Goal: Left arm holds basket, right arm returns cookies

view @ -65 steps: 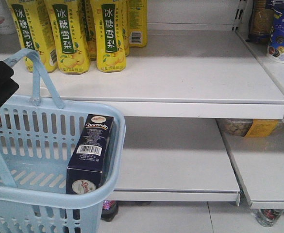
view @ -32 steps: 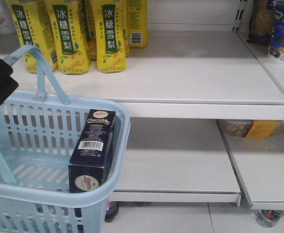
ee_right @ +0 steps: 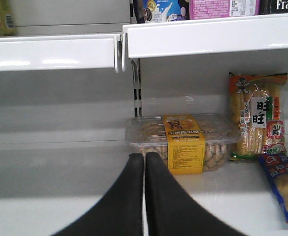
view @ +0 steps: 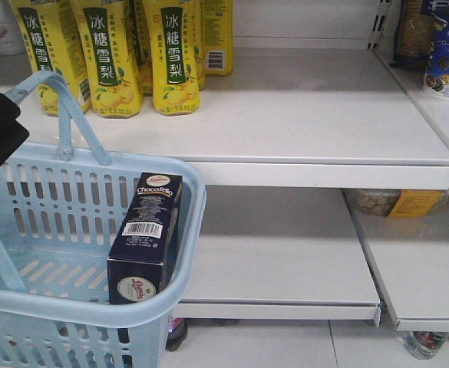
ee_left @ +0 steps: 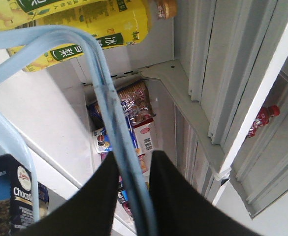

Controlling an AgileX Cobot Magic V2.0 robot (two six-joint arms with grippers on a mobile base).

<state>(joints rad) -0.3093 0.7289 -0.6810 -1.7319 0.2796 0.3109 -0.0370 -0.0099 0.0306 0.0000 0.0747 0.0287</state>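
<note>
Navy cookies (view: 143, 238) stand in the basket (view: 55, 305), which the left pincer (ee_left: 133, 169) pinches; the right pincer (ee_right: 144, 161), pressed together and empty, should next spread over the yellow-labelled biscuit box on the shelf.

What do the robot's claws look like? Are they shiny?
Not shiny. The left claw has two flat, matte black fingers that narrow toward the tips. The right claw looks the same: two smooth black fingers, wide at the base and pointed. No markings or cables show on either.
</note>
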